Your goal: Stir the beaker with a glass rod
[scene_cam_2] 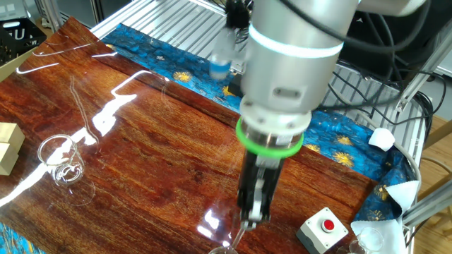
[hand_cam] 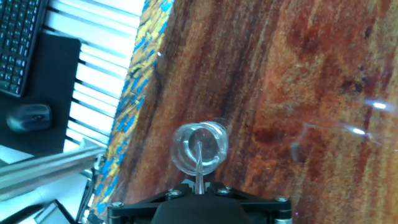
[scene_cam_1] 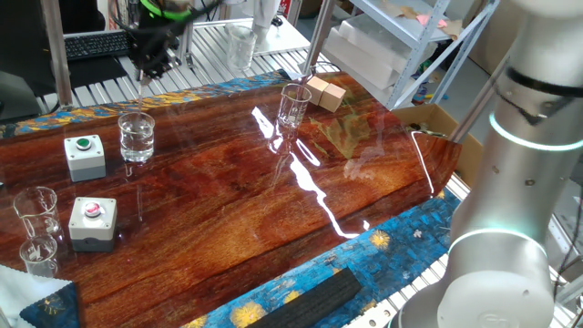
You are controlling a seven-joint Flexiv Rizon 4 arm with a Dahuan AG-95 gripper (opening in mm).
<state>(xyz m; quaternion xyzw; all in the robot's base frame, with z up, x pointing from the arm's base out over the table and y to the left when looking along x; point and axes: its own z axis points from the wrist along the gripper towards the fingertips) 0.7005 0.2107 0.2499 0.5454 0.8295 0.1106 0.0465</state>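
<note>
One squat beaker (scene_cam_1: 137, 137) stands on your counter (scene_cam_1: 237, 200), left of centre in one fixed view, just beside a box with a green button (scene_cam_1: 84, 155). Your end effector (scene_cam_2: 254, 212) hangs above it, fingers pinched on the thin glass rod (hand_cam: 199, 163). In the hand view, the rod points at the beaker's mouth at lower centre. You cannot tell whether its tip is inside.

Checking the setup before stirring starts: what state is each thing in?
gripper: shut on the glass rod
glass rod: held, pointing down towards the beaker
beaker: upright on the table, below the rod
taller glass: upright, standing apart
</note>
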